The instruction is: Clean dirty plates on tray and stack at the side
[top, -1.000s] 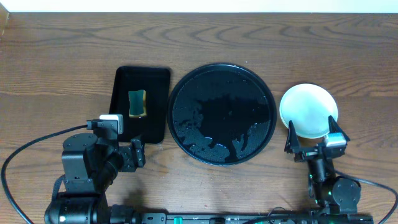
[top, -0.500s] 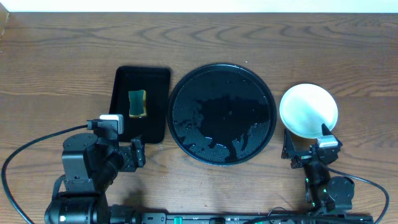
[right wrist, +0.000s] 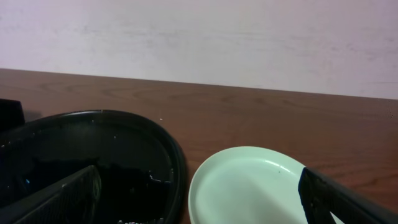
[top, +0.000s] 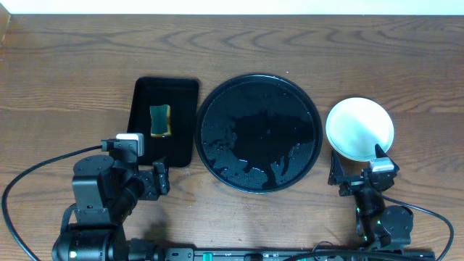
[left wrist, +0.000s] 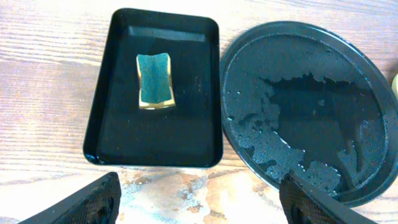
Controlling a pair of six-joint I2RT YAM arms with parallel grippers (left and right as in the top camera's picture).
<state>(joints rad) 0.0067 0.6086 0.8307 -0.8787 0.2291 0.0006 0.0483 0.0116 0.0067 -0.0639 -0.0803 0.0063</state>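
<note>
1. Black and glossy, the round tray (top: 246, 94) sits at the middle of the wooden table (top: 72, 65), its surface wet with irregular patches and beads of water.
2. To the robot's right of that tray, close to its rim but apart from it, a pale mint plate (top: 359, 123) rests on the table; the overhead view shows one round disc, and I cannot tell whether other plates lie under it.
3. On the tray's other side, just beside it, lies a smaller rectangular black tray (top: 181, 94) with a green-topped, yellow-edged sponge (top: 160, 120) in its upper half, lying flat.
4. The left gripper (left wrist: 199, 180) hovers well above bare wood just in front of the rectangular tray, with its two dark fingers (left wrist: 93, 199) spread wide and nothing between them.
5. The left wrist view looks over the sponge and the wet left part of the round tray; some damp marks show on the wood near the rectangular tray's front edge.
6. The right gripper (right wrist: 199, 177) sits at the near edge of the mint plate, fingers (right wrist: 62, 196) set far apart, touching nothing that I can make out.
7. From the right wrist, the plate appears clean and smooth, with the round tray's raised rim just to its left.
</note>
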